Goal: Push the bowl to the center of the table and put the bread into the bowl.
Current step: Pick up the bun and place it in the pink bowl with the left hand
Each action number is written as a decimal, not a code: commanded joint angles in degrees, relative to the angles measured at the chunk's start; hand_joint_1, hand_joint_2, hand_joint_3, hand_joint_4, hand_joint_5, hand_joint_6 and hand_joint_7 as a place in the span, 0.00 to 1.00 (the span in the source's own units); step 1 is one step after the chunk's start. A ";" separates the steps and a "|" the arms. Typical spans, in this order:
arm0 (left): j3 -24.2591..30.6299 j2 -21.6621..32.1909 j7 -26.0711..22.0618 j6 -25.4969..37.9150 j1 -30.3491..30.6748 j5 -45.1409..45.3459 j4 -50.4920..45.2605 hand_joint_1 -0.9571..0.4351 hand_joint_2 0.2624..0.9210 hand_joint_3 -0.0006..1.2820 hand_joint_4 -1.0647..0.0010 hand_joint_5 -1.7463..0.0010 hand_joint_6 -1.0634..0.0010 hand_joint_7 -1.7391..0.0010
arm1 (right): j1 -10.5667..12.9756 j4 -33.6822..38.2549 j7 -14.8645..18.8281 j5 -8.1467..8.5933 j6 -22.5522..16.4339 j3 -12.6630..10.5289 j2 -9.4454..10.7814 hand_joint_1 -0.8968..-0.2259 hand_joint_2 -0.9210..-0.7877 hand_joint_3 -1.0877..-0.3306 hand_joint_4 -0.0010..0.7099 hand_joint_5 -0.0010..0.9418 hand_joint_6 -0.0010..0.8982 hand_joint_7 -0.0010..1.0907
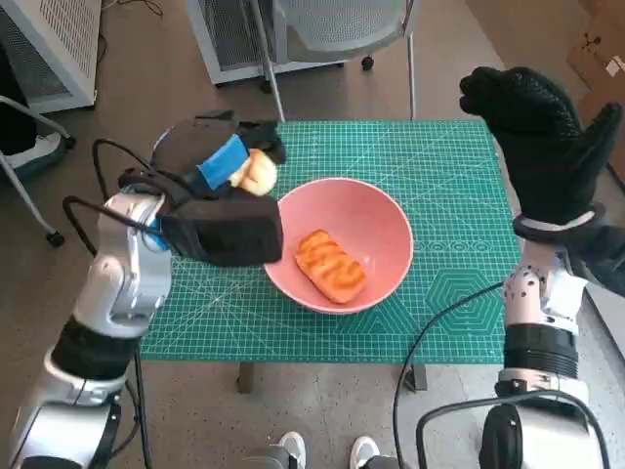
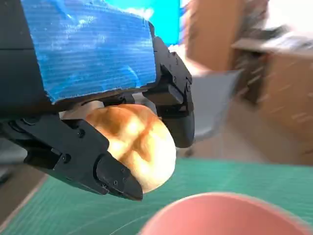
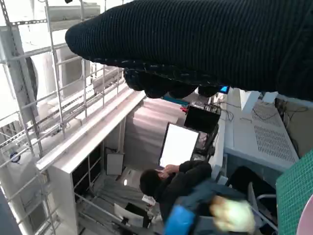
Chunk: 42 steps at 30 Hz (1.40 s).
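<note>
Gripping a round bread roll [image 2: 134,147] between its black fingers [image 2: 78,154], the left hand [image 1: 229,181] hangs above the table's left side, just beside the rim of the pink bowl [image 1: 376,220]. In the left wrist view the roll is pale golden with a darker cross on its crust, clamped from both sides under the blue tape [image 2: 90,46] on the back of the hand, with the bowl's rim blurred below it. From the head view the roll [image 1: 259,173] peeks out past the tape, off the bowl's upper left edge and not yet over its hollow.

The bowl stands near the middle of the green cutting mat [image 1: 449,195] that covers the table. Inside it lies a second piece of bread [image 1: 330,265], oblong and glazed orange-brown, resting on the bowl's bottom.

The right hand [image 1: 542,137] in its knitted glove is raised above the table's right edge, holding nothing, its fingers loosely spread. The right wrist view shows a person [image 3: 171,183] seated in front of a monitor [image 3: 178,146].

A chair [image 1: 337,29] stands past the table's far edge.
</note>
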 commanded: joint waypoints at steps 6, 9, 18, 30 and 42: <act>-4.40 -5.49 -1.13 -4.46 -1.34 0.16 -1.06 0.69 0.97 0.02 0.26 0.41 0.36 0.35 | 2.54 -0.51 0.15 -0.19 0.58 0.07 0.61 0.40 0.00 0.46 0.47 0.00 0.50 0.00; -5.94 -6.63 -0.67 -6.66 -1.68 0.39 2.53 0.69 0.97 0.02 0.26 0.40 0.35 0.35 | 3.13 -1.28 -0.22 -0.47 0.40 0.12 0.50 0.40 0.00 0.46 0.47 0.00 0.50 0.00; -8.43 -8.85 -0.11 -9.84 -2.98 1.13 11.46 0.69 0.98 0.02 0.25 0.40 0.36 0.36 | 4.29 -3.20 -1.82 -1.08 0.20 0.31 0.30 0.39 0.00 0.45 0.47 0.00 0.50 0.00; -9.89 -11.41 -2.87 -6.38 -4.55 2.51 18.17 0.69 1.00 0.04 0.29 0.33 0.41 0.38 | 4.86 -4.27 -3.67 -1.73 -0.20 0.70 0.09 0.38 0.00 0.43 0.46 0.00 0.48 0.00; -7.26 -11.97 -9.31 -1.12 -2.97 -2.96 16.72 0.51 0.84 0.05 0.87 0.91 0.74 0.88 | 4.09 -3.92 -4.50 -2.10 -0.12 0.87 0.05 0.38 0.00 0.43 0.46 0.00 0.48 0.00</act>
